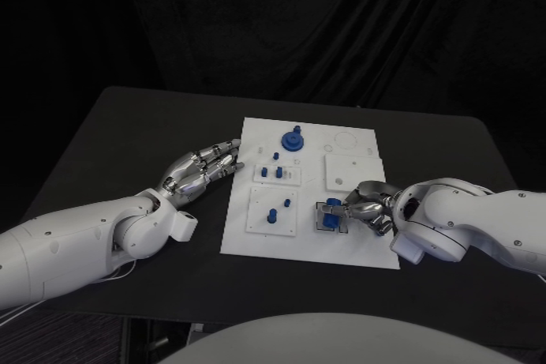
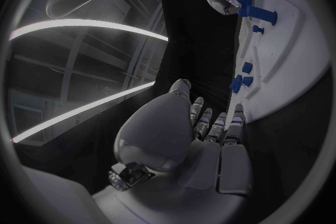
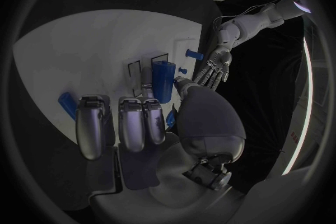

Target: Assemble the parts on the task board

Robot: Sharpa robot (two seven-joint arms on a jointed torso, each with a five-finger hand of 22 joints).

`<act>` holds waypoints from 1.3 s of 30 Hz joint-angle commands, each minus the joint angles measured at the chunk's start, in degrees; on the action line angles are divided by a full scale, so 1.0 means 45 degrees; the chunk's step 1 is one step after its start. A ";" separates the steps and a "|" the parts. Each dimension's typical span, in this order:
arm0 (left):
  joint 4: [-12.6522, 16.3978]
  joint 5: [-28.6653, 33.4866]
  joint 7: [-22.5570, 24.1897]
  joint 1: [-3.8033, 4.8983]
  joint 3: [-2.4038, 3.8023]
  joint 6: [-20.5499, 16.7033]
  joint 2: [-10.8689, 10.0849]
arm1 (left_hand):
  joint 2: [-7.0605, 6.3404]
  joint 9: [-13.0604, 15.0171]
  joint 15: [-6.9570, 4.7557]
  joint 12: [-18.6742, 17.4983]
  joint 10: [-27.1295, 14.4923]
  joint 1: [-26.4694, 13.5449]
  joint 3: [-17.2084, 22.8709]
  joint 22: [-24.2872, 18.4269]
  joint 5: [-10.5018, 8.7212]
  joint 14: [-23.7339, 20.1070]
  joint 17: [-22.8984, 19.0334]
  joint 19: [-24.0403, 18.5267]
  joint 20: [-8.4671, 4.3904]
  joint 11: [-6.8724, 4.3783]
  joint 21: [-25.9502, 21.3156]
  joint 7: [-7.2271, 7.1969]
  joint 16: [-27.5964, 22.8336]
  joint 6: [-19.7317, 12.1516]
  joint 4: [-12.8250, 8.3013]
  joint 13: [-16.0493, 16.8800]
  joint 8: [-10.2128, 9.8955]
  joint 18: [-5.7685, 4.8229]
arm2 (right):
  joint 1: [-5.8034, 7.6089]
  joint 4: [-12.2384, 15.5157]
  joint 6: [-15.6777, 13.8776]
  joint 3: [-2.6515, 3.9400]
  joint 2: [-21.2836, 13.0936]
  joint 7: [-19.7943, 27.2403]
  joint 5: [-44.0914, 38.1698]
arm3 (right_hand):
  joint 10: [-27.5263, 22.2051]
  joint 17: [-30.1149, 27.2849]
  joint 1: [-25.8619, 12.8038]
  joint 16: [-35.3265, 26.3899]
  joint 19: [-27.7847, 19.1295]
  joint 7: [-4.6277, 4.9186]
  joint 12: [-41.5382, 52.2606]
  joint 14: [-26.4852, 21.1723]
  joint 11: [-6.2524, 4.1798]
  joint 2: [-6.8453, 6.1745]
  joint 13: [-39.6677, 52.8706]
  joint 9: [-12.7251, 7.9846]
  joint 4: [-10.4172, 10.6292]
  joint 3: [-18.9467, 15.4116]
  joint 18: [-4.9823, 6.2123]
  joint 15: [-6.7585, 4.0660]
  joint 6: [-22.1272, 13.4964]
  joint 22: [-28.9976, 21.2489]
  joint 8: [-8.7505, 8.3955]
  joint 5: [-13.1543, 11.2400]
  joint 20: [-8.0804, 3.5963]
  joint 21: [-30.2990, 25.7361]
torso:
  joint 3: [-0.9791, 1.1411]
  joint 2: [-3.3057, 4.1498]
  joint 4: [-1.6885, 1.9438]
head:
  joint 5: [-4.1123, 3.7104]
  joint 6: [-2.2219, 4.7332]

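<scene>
One white task board [image 1: 353, 245] on the tabletop [image 1: 136, 127], right hand [image 1: 362, 210] grasping one blue part [image 1: 330, 212], left hand [image 1: 205, 168] released, fingers apart, at the board's edge

Head view was dim: black backdrop and table [image 1: 125, 135] swallowed detail, and only the white board [image 1: 353, 245] and arms read bright, without glare. Wrist views were fisheye circles in dark frames, edges bent. Bright curved light strips [image 2: 84, 25] streaked the left wrist view; hand [image 2: 210, 126] was soft.
</scene>
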 commanded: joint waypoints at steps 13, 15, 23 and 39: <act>-0.0023 0.0025 0.0365 -0.0061 0.0012 0.0232 0.0046 | -0.0013 0.0007 0.0056 0.0066 0.0031 0.0074 0.0087 -0.0007 -0.0096 0.0005 0.0021 0.0048 0.0064 0.0016 0.0089 0.0059 0.0061 -0.0036 -0.0018 0.0016 0.0060 -0.0145 | -0.0062 0.0053 0.0484 -0.0008 0.0035 0.0041 -0.0680 | 0.1328 0.3256 -0.0085 -0.0002 0.1070 -0.0058 0.0033 0.1325 0.0070 -0.0032 0.3353 0.0030 -0.0062 -0.0132 -0.0159 0.0127 -0.0027 0.3157 0.0030 0.0092 0.0076 -0.0073 | -0.0014 -0.0011 0.0003 | 0.0038 -0.0001; -0.0030 0.0025 0.0360 -0.0064 0.0012 0.0234 0.0047 | -0.0014 0.0006 0.0062 0.0062 0.0028 0.0074 0.0090 -0.0010 -0.0097 0.0013 0.0024 0.0048 0.0066 0.0017 0.0089 0.0058 0.0067 -0.0045 -0.0017 0.0016 0.0058 -0.0148 | -0.0063 0.0068 0.0492 -0.0008 0.0033 0.0064 -0.0735 | 0.1328 0.3254 -0.0058 -0.0003 0.1069 -0.0068 0.0033 0.1324 0.0064 -0.0027 0.3353 0.0051 -0.0078 -0.0147 -0.0159 0.0122 0.0003 0.3157 0.0066 0.0094 0.0077 -0.0074 | -0.0013 -0.0011 0.0002 | 0.0046 -0.0001; -0.0063 0.0026 0.0314 -0.0080 0.0012 0.0243 0.0048 | -0.0013 0.0005 0.0068 0.0056 0.0023 0.0073 0.0093 -0.0018 -0.0095 0.0007 0.0021 0.0046 0.0068 0.0018 0.0088 0.0058 0.0063 -0.0049 -0.0016 0.0014 0.0057 -0.0151 | -0.0064 0.0116 0.0486 -0.0008 0.0016 0.0129 -0.0843 | 0.1328 0.3250 0.0003 -0.0005 0.1064 -0.0101 0.0033 0.1323 0.0037 0.0003 0.3353 0.0124 -0.0112 -0.0192 -0.0156 0.0107 0.0072 0.3153 0.0186 0.0096 0.0074 -0.0083 | -0.0012 -0.0010 -0.0005 | 0.0065 -0.0001; -0.0091 0.0026 0.0244 -0.0112 0.0012 0.0297 0.0068 | -0.0001 0.0009 0.0092 0.0049 0.0014 0.0074 0.0116 -0.0031 -0.0081 0.0011 0.0022 0.0044 0.0075 -0.0008 0.0088 0.0103 0.0068 -0.0018 -0.0012 0.0012 0.0061 -0.0167 | -0.0065 0.0107 0.0598 -0.0007 0.0038 0.0163 -0.0864 | 0.1328 0.3223 -0.0087 -0.0015 0.1045 -0.0120 0.0033 0.1318 0.0003 -0.0056 0.3353 0.0238 -0.0031 -0.0381 -0.0146 0.0094 0.0024 0.3140 0.0324 0.0084 0.0065 -0.0115 | -0.0007 -0.0010 -0.0006 | 0.0110 -0.0001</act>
